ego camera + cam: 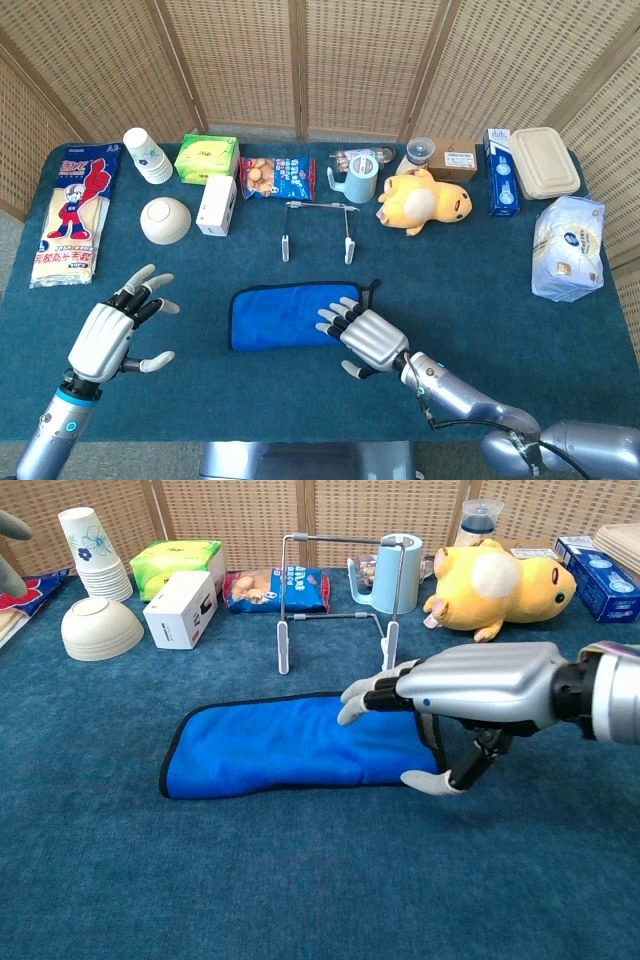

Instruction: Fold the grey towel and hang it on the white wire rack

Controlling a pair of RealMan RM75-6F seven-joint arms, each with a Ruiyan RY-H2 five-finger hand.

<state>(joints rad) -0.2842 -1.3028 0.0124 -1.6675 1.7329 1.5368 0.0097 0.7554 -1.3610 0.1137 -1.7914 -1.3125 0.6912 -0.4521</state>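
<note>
The towel (280, 315), folded into a long strip, shows blue with dark edging and a grey lining at its right end; it lies flat at mid-table (270, 745). Behind it stands the white wire rack (318, 228), upright with nothing on it (335, 600). My right hand (365, 335) reaches over the towel's right end, fingers spread, thumb by the near right corner (470, 685); it holds nothing. My left hand (105, 335) hovers open over the table well left of the towel.
Along the back stand paper cups (148, 155), a bowl (165, 220), a white box (216, 204), a green tissue box (207, 156), a snack bag (277, 177), a blue mug (358, 180) and a yellow plush (420, 200). A tissue pack (568, 248) lies far right.
</note>
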